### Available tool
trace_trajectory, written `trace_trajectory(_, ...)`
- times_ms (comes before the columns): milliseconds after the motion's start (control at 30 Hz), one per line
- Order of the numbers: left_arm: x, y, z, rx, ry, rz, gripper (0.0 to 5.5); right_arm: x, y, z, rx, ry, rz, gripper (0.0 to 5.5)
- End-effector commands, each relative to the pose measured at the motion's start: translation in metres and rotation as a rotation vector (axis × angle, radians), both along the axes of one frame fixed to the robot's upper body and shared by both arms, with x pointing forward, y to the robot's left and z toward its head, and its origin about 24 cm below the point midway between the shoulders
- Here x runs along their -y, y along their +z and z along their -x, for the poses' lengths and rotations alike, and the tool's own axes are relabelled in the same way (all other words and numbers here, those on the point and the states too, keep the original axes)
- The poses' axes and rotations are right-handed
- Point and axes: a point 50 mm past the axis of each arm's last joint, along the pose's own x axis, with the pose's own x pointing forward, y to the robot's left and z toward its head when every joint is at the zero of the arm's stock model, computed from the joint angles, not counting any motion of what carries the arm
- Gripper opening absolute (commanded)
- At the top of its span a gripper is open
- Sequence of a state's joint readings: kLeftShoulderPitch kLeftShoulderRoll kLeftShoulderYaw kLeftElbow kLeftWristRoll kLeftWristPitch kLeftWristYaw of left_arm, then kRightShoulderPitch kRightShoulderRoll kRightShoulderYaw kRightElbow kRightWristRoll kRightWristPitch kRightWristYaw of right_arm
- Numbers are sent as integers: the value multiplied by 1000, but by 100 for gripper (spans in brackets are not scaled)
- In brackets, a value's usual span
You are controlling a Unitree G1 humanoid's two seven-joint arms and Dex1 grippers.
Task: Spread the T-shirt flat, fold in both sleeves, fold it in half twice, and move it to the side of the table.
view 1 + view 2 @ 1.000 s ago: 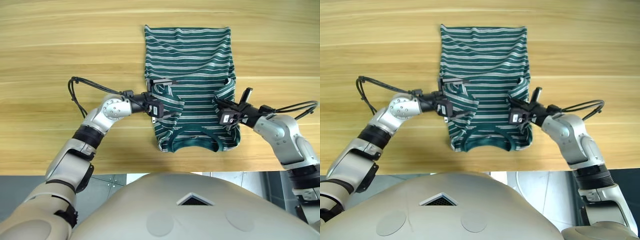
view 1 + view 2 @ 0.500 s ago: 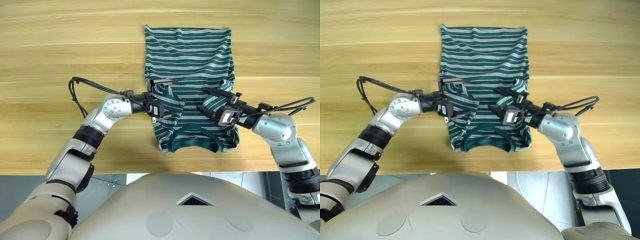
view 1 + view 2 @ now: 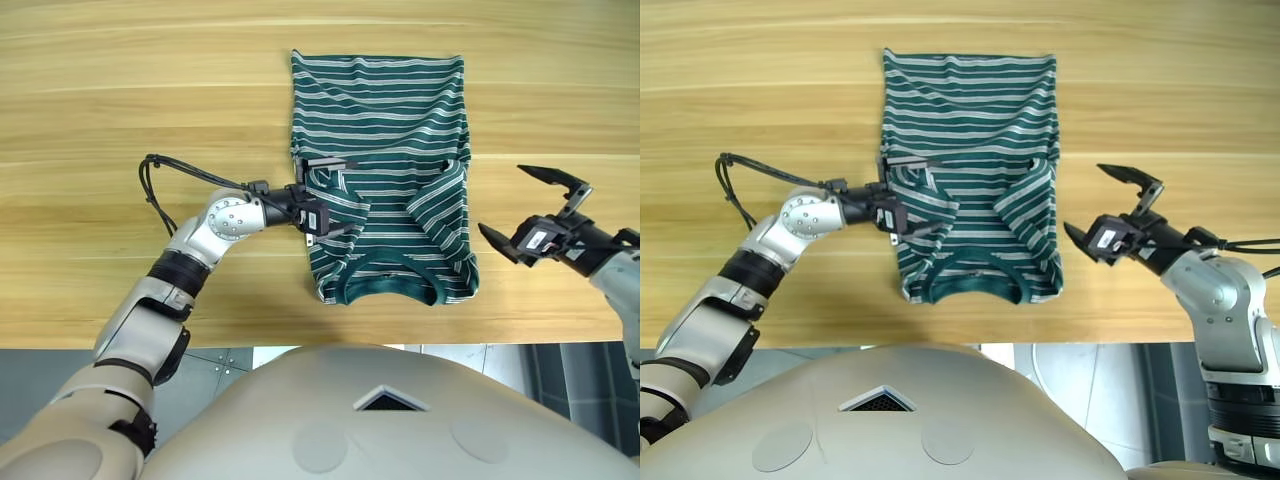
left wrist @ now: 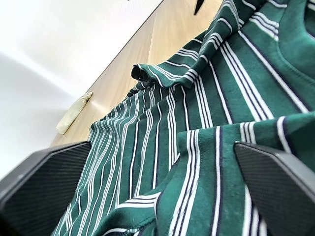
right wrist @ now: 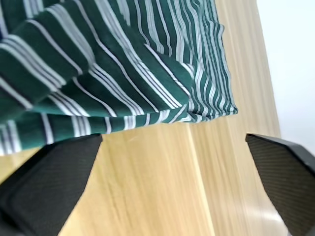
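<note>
The T-shirt (image 3: 385, 120) lies centred on the table (image 3: 120, 80), sleeves folded in. Left gripper (image 3: 345, 196) spreads wide over its 9 o'clock side; right gripper (image 3: 503, 198) gapes wide at 3 o'clock, apart. A snagging left finger could drag that fold open.

Light wooden table (image 3: 120, 90) carries a green striped T-shirt (image 3: 385, 120), both sleeves folded in

Looks to us like a lab or test room, though we can't pin it tighter. What we have to go on: a long light-wood table (image 3: 120, 100) with plank grain, a grey tiled floor (image 3: 215, 360) under its near edge, and a plain white wall (image 4: 59, 34) past the far end.
</note>
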State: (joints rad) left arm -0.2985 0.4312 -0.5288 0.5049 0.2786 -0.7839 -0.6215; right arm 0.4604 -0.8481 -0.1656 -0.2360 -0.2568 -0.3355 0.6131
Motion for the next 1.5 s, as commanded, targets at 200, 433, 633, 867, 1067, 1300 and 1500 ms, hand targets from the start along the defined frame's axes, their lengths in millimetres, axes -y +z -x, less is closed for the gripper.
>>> trace_trajectory(200,-5,-13,4,-47,-4,-82,540,-17,-7,15,-55,104,-9,537)
trace_trajectory(433,-5,-13,4,-46,-3,-79,540,-30,-7,25,-81,175,-44,537)
trace_trajectory(633,-5,-14,3,-48,0,-80,540,-39,-25,28,-161,217,-26,537)
trace_trajectory(867,-24,3,-3,-23,32,-51,540,-43,-27,32,-181,255,-23,537)
trace_trajectory(1067,-61,47,-10,48,84,19,540,-48,-3,33,-92,301,-108,537)
trace_trajectory(1300,-82,72,1,32,55,79,540,-24,28,4,93,150,-127,537)
trace_trajectory(1500,-122,34,50,-199,9,-225,540,6,2,25,-135,158,159,537)
